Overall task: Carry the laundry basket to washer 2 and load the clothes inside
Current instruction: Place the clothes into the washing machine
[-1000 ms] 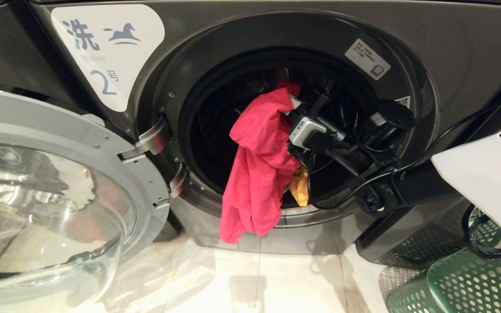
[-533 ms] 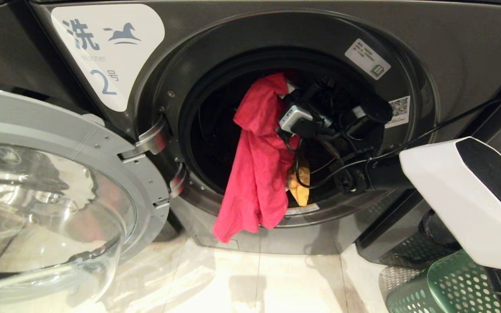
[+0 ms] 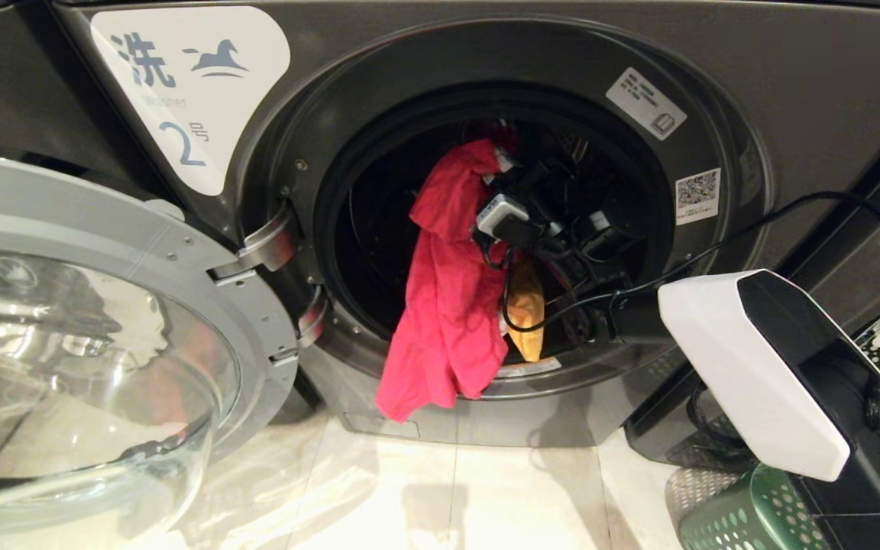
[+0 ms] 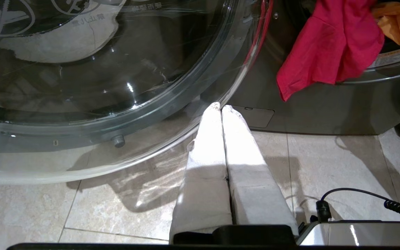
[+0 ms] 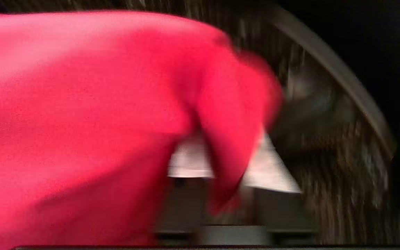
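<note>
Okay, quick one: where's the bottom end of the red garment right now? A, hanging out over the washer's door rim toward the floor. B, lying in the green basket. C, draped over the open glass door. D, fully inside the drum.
A: the red garment spills out of washer 2, its lower end hanging over the front rim, above the floor tiles.

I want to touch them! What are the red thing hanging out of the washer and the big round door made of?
The red garment looks like soft, matte cloth, probably cotton: it drapes and folds limply over the rim of washer 2. The door seems to be a clear, shiny glass bowl, showing reflections, set in a smooth silver ring that could be metal or painted plastic.
</note>
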`<state>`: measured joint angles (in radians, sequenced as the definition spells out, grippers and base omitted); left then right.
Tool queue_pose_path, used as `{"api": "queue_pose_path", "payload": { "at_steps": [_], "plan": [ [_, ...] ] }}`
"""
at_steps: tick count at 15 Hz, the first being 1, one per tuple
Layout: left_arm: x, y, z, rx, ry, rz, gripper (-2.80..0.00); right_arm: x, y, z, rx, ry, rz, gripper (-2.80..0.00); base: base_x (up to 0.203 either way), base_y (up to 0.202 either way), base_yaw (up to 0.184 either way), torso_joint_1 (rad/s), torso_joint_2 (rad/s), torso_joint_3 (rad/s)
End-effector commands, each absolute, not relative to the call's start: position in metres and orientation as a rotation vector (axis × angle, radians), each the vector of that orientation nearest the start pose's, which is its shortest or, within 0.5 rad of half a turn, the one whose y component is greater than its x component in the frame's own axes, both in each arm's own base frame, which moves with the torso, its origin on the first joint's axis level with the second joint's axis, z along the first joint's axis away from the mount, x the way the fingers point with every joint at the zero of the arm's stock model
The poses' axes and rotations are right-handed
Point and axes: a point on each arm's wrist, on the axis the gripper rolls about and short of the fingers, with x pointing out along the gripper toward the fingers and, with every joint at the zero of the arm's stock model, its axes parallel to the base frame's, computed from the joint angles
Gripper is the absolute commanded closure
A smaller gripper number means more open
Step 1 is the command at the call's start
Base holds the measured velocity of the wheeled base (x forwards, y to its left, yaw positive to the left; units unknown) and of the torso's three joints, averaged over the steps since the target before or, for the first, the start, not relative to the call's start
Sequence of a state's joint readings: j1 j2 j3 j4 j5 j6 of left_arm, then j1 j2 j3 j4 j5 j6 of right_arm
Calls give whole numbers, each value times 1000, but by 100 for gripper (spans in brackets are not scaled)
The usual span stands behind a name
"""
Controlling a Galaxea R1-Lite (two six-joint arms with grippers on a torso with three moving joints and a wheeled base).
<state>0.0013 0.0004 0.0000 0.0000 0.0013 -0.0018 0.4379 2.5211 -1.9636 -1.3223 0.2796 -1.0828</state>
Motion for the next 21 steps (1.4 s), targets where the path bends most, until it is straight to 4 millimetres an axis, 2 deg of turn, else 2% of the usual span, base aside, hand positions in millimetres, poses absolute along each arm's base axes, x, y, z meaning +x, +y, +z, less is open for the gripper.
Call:
{"api": "queue_pose_path", "payload": {
  "at_steps": [1,3,5,7,10,12,13,14,15,17,21],
  "plan": [
    [-23,0,75,-3,0,3,0,460,218,208,-902,-1006,140,-280,0,0,0,0,0,0],
    [-23,0,75,-3,0,3,0,466,219,193,-879,-940,105,-280,0,0,0,0,0,0],
    [-23,0,75,-3,0,3,0,468,220,187,-853,-919,101,-280,0,0,0,0,0,0],
    [-23,0,75,-2,0,3,0,462,221,194,-844,-913,125,-280,0,0,0,0,0,0],
    [-23,0,75,-3,0,3,0,447,226,179,-850,-748,265,-280,0,0,0,0,0,0],
    [-23,0,75,-2,0,3,0,417,228,176,-785,-552,374,-280,0,0,0,0,0,0],
    [-23,0,75,-2,0,3,0,394,235,182,-679,-413,414,-280,0,0,0,0,0,0],
    [-23,0,75,-3,0,3,0,370,249,179,-517,-230,429,-280,0,0,0,0,0,0],
    [-23,0,75,-2,-1,3,0,349,261,171,-401,-36,403,-280,0,0,0,0,0,0],
    [-23,0,75,-2,0,3,0,314,271,160,-236,274,299,-280,0,0,0,0,0,0],
    [-23,0,75,-2,-2,3,0,281,259,143,-11,657,109,-280,0,0,0,0,0,0]
  ]
}}
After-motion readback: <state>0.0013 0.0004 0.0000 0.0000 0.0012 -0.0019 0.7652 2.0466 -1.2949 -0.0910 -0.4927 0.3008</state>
